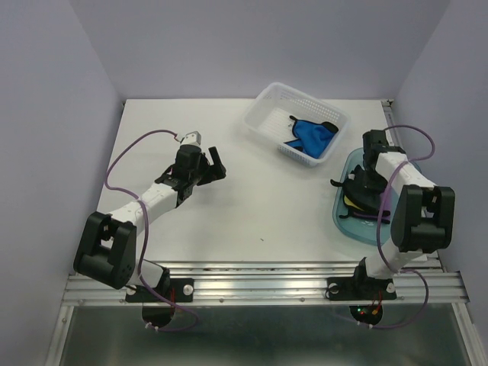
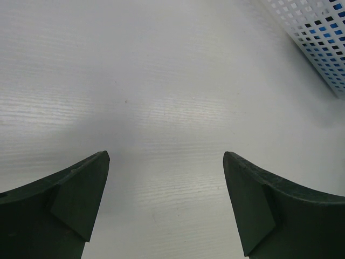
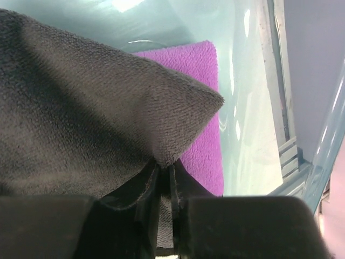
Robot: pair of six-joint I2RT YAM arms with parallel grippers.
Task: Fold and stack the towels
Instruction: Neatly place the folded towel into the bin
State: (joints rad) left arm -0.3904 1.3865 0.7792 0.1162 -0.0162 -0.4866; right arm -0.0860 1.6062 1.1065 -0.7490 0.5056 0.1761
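Note:
My right gripper [image 1: 357, 189] is over the blue-green tray [image 1: 343, 221] at the right, shut on a black towel [image 3: 91, 102] that fills most of the right wrist view. A purple towel [image 3: 202, 108] lies folded in the tray under it. In the top view a bit of yellow towel [image 1: 349, 201] shows beside the black one [image 1: 358, 197]. A bright blue towel [image 1: 311, 133] lies in the white basket [image 1: 267, 103], with a black one beside it. My left gripper [image 1: 214, 164] is open and empty over the bare table, left of the basket; its fingers [image 2: 81, 194] stand wide apart.
The white perforated basket's corner [image 2: 318, 38] shows at the top right of the left wrist view. The tray's wall [image 3: 253, 81] and the table's metal edge rail [image 3: 280, 81] run to the right of the towels. Walls enclose the table on three sides.

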